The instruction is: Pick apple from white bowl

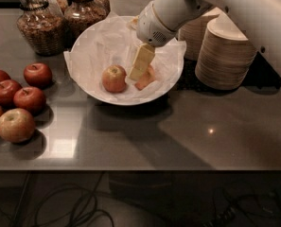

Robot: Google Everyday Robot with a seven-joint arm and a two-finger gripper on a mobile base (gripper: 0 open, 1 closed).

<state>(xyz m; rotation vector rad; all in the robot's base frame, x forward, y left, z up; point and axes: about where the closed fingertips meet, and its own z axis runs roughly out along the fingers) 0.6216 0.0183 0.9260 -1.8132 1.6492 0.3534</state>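
Observation:
The white bowl [90, 48], lined with crinkled white paper, stands at the back middle of the grey table. Two apples lie in it. The orange-red apple [114, 78] with a yellow-green patch at its stem lies left of centre. A paler pink apple [147, 79] lies to its right, partly hidden. My gripper [141, 65] reaches down into the bowl from the upper right. It sits over the paler apple, just right of the orange-red one. The white arm crosses the upper right of the view.
Several darker red apples [31, 98] and one paler one [15, 125] lie on the table at the left. Two glass jars [38, 25] stand at the back left. Stacks of beige bowls [225, 56] stand right of the white bowl.

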